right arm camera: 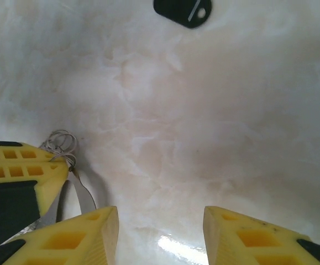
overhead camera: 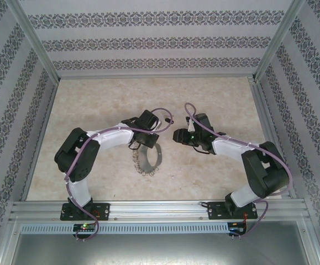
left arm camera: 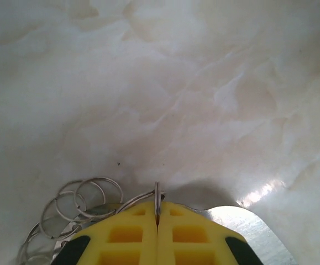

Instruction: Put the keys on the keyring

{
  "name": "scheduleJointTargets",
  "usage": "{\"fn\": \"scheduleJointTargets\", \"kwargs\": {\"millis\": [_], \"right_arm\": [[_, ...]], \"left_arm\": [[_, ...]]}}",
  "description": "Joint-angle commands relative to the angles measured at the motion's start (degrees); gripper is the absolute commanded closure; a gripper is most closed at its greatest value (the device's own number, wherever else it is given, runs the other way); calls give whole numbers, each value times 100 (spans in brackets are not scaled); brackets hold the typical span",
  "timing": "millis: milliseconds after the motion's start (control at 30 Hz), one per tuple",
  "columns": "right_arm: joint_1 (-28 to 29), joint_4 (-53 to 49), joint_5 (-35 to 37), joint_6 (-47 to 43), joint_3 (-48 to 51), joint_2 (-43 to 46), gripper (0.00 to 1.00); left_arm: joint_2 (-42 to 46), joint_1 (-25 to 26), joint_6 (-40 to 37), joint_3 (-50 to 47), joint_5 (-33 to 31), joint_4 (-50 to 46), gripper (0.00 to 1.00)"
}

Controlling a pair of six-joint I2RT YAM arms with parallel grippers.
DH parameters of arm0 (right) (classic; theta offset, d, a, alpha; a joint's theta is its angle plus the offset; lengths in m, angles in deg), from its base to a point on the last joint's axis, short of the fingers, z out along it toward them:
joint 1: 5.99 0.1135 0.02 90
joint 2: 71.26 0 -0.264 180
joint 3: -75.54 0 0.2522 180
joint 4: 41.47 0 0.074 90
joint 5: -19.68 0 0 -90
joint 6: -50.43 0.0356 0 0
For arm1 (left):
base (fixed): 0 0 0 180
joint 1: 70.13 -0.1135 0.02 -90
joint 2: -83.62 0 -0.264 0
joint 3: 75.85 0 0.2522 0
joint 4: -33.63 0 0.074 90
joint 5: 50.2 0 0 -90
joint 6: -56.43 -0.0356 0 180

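The keyring [overhead camera: 147,159], a large thin silvery loop fringed with small rings, hangs below my left gripper [overhead camera: 146,137]. In the left wrist view the yellow fingers [left arm camera: 127,234] are shut on a thin ring at the keyring's rim [left arm camera: 157,197], with several small rings [left arm camera: 82,202] bunched to the left. The key [right arm camera: 183,11], a small black head with a silvery strip, lies on the table at the top edge of the right wrist view. My right gripper [right arm camera: 160,237] stands open and empty above bare table, well short of the key and just right of the left gripper's finger [right arm camera: 24,174].
The marble-look tabletop [overhead camera: 93,105] is enclosed by patterned walls and an aluminium frame [overhead camera: 148,210] along the near edge. The two grippers face each other closely at mid-table. A broad shiny metal band [left arm camera: 253,234] of the loop shows at the lower right of the left wrist view.
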Motion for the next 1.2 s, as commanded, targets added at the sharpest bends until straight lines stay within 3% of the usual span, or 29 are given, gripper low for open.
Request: {"fn": "scheduleJointTargets", "kwargs": {"millis": [0, 233, 400, 500, 633, 833, 1167], "right_arm": [[-136, 67, -353, -216, -174, 330, 55], [-320, 9, -686, -258, -550, 677, 55], [-339, 74, -953, -371, -793, 857, 55], [-387, 174, -1169, -630, -916, 943, 55], [-568, 671, -2022, -749, -959, 955, 59], [-698, 1057, -2985, -946, -1122, 1040, 62], [-435, 1470, -3801, -931, -1303, 1226, 62]], "left_arm": [[613, 56, -674, 299, 119, -515, 100], [1184, 53, -1240, 818, 198, -905, 100], [1740, -32, -1762, 731, 348, -576, 100], [1989, -217, -2098, 673, 836, -384, 100], [2178, -491, -2362, 746, 2028, -429, 100], [2319, -760, -2539, 1010, 3055, -724, 100], [2321, -952, -2315, 1287, 4034, -685, 100]]}}
